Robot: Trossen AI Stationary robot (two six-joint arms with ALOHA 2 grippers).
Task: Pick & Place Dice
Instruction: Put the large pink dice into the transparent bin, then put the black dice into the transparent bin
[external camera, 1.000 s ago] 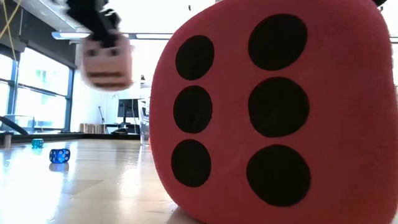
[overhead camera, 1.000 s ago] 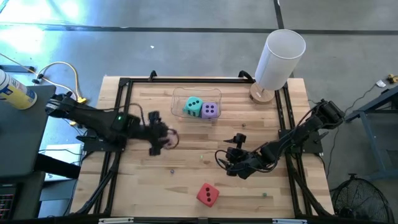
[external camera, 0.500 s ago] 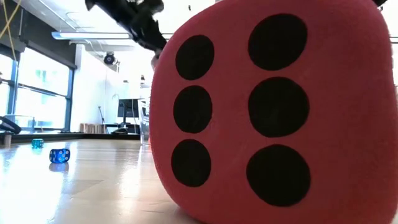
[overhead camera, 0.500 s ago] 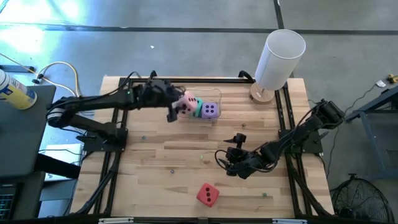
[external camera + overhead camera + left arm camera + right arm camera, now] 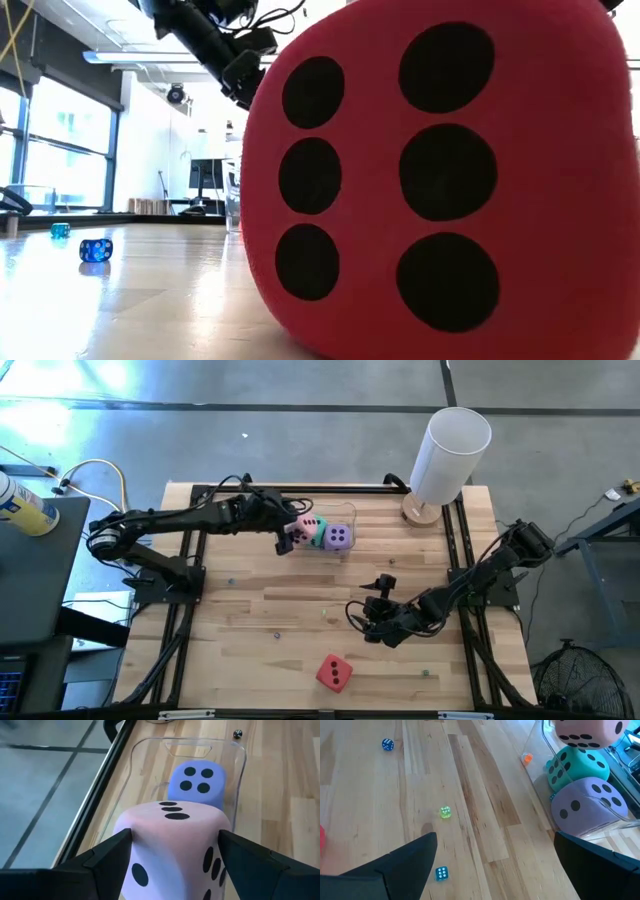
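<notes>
One teal die (image 5: 314, 536) mostly behind pink die (image 5: 304, 527).

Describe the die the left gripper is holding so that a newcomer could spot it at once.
Find the clear container at the table's far edge, near the tall white cylinder. The left gripper holds the pink die above the teal die, beside the purple die. It alone is pink and clamped between fingers.

The left gripper (image 5: 291, 532) has carried the pink die (image 5: 305, 528) over the clear container (image 5: 345, 550).

Four big dice: pink (image 5: 305, 526), teal (image 5: 577, 767), purple (image 5: 338, 537), red (image 5: 334, 673). Three tiny dice (image 5: 444, 812) near the right gripper (image 5: 368, 616). One white cylinder (image 5: 450, 453). One clear tray (image 5: 235, 780).
</notes>
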